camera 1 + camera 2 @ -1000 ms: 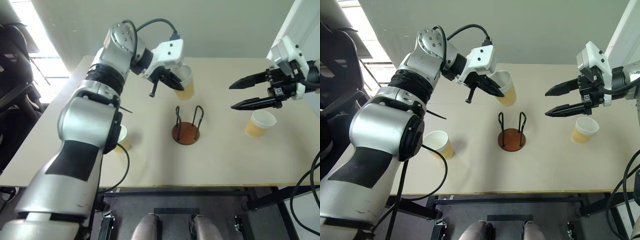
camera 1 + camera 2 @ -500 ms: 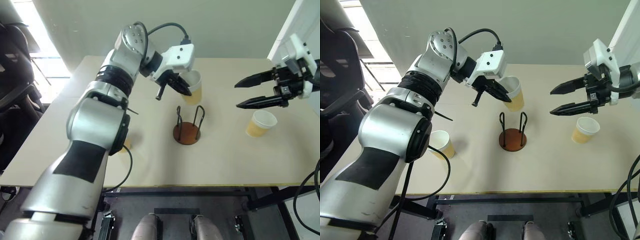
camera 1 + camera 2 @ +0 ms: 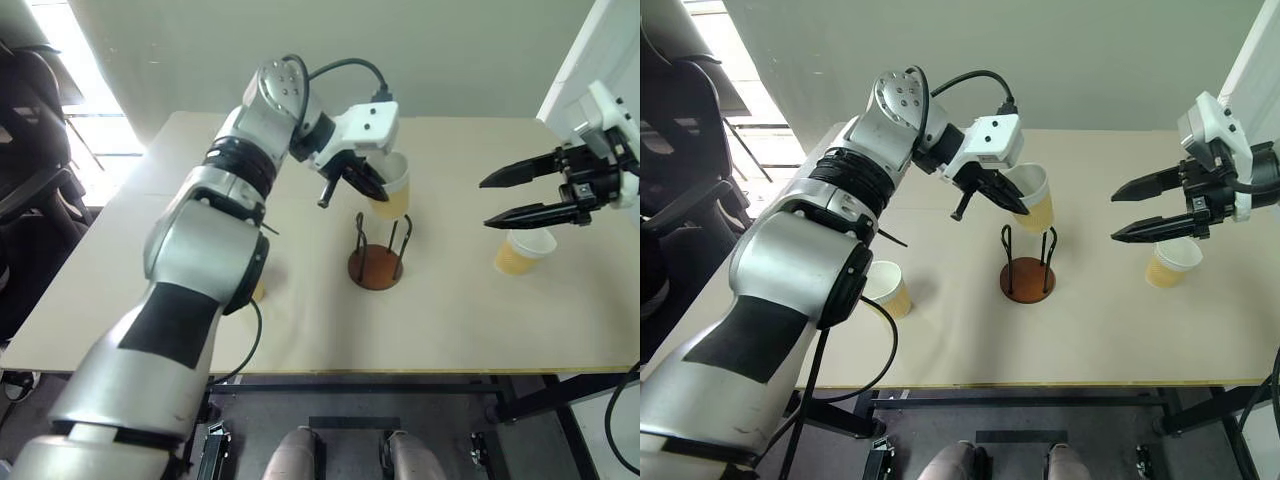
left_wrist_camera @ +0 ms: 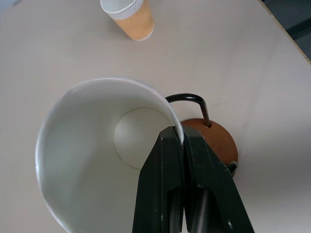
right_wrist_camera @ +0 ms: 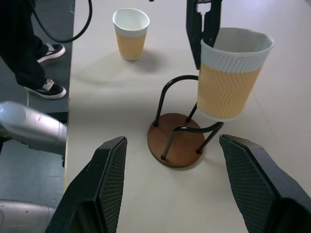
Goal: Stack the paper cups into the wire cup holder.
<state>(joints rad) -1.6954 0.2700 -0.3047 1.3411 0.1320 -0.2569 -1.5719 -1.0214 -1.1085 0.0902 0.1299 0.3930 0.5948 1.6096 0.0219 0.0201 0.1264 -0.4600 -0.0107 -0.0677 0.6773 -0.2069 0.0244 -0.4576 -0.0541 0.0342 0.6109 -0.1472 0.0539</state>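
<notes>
Since a second ago the left hand (image 3: 1012, 200) has carried its cup (image 3: 1032, 197) to the right and a bit lower, so now it hangs right over the far side of the wire holder (image 3: 1027, 272) instead of just beyond it and slightly to the left. Its two black fingers (image 4: 167, 194) are pressed together on the cup's rim, one inside and one outside, and you can see straight down into the white inside from the wrist view. From the right wrist view the cup's bottom sits about level with the top of the wire loops, just beside the far loop, not inside the holder yet as far as I can tell. It's roughly upright, maybe a tiny lean

Holder itself is standing on its brown disc base around the middle of the table (image 3: 1090, 340), no cup in it

Right hand (image 3: 1118, 212) is up in the air off to the right, fingers spread wide, holding nothing, pointing left toward the holder. Second cup (image 3: 1170, 261) stands upright on the table just below and near that hand, not touching it. Third cup (image 3: 886, 288) stands upright on the left side of the table, well apart from the holder, partly tucked behind the left arm in the left eye view

Someone's dark trousers and sneakers (image 5: 46, 87) show past the table edge in the right wrist view
</notes>
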